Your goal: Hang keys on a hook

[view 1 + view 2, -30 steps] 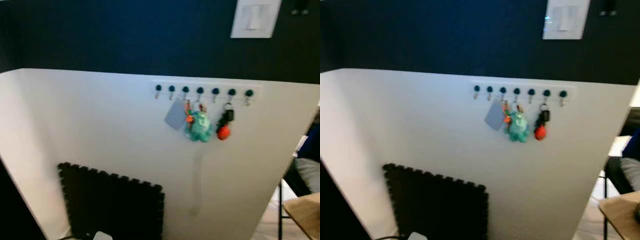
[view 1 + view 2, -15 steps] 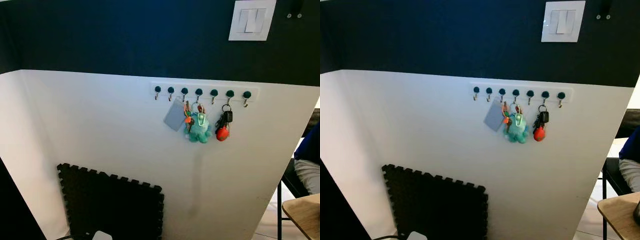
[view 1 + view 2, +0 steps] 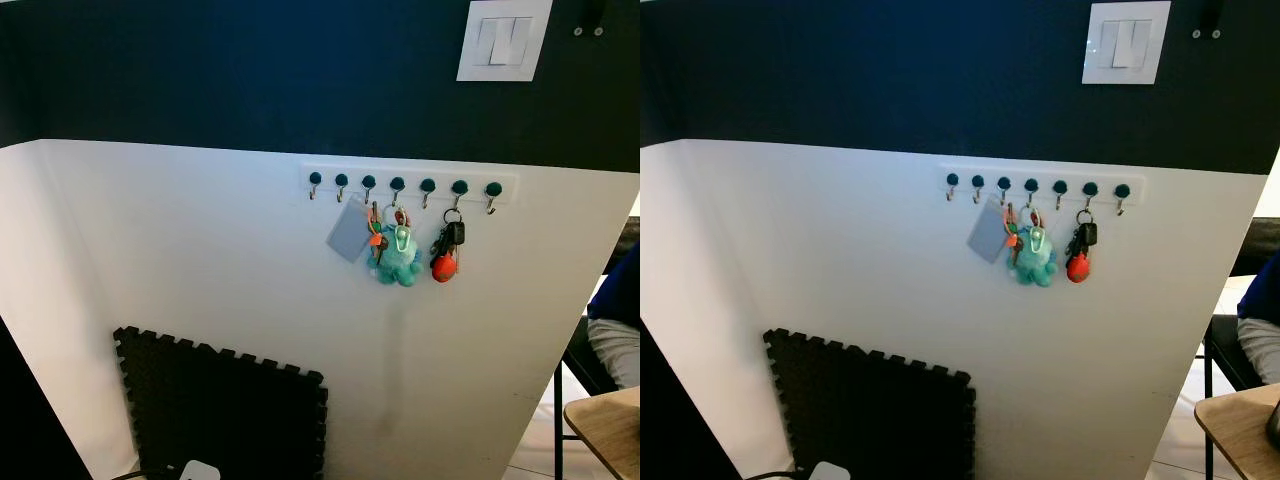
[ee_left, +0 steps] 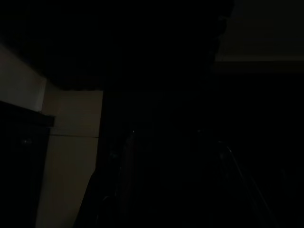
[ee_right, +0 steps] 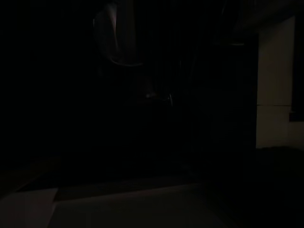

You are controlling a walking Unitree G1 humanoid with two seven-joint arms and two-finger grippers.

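A white hook rail [image 3: 408, 185] with seven dark-knobbed hooks sits on the white wall at about one o'clock from centre. From left to right below it hang a grey card tag [image 3: 349, 232], a teal plush keyring [image 3: 398, 252] with orange bits, and a set of keys [image 3: 448, 248] with a red fob, on the sixth hook. A light switch [image 3: 503, 40] sits at one o'clock, a black foam mat [image 3: 225, 410] at seven. Both wrist views are too dark: I cannot tell either gripper's state.
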